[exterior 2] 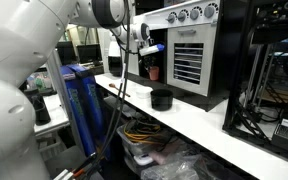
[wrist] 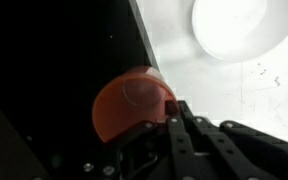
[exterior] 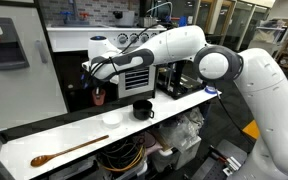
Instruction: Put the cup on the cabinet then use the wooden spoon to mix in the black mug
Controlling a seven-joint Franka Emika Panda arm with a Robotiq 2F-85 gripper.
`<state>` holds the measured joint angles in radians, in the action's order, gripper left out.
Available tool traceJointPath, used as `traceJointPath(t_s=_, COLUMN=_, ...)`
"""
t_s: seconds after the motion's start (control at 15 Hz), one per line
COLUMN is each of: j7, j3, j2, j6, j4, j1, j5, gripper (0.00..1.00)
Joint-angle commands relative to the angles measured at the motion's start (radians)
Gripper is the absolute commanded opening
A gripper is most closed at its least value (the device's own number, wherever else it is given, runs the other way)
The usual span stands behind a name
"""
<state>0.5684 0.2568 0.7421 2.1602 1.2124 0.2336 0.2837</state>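
Jaws clamped tight around the cup (wrist: 134, 105), seemingly just above the cabinet (exterior: 69, 42) ledge; wooden spoon (exterior: 69, 152) lies well apart along the tabletop (exterior: 174, 107).

On the counter (exterior: 184, 103), in an exterior view, the spoon (exterior: 69, 152) lies nearest the camera, well left of the bowl (exterior: 113, 117). The mug (exterior: 143, 110) stands just right of the bowl. Behind them is the cabinet (exterior: 54, 80) — the cup (exterior: 98, 97) is in its recess at ledge level, back-left of the bowl. The oven (exterior 2: 184, 45) stands behind the mug — right of the recess.
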Motion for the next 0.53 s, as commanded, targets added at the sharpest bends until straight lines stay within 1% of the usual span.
traceJointPath(t_s=0.0, j7=0.045, j3=0.022, j2=-0.01, j6=0.016, j4=0.026, j1=-0.032, j5=-0.032, gripper=0.01)
traceJointPath(t_s=0.47, j7=0.059, j3=0.019, j2=-0.006, j6=0.011, j4=0.02, j1=-0.033, j5=-0.056, gripper=0.01)
